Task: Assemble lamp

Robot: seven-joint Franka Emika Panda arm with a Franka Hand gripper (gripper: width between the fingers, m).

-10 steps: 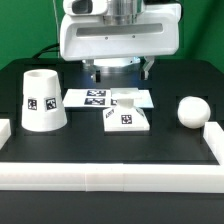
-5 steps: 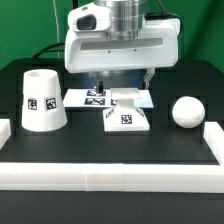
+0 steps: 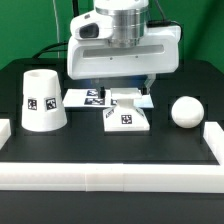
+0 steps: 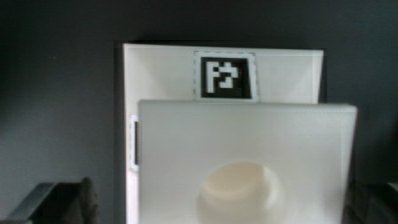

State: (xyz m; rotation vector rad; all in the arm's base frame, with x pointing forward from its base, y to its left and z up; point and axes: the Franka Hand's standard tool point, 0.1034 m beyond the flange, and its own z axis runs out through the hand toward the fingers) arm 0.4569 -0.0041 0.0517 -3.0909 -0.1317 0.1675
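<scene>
One arm [image 3: 122, 42] hangs straight down over the base [image 3: 128, 119], its tool [image 3: 123, 92] spread open and holding nothing.

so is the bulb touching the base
Apart. The exterior view shows a strip of bare black table between the bulb and the base.

White arm vertical, wrist pointing straight down, claw [image 3: 120, 86] with dark fingers [image 4: 50, 203] spread wide apart

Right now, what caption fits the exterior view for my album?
The claw hangs over the base, with the shade and bulb on either side.
</scene>
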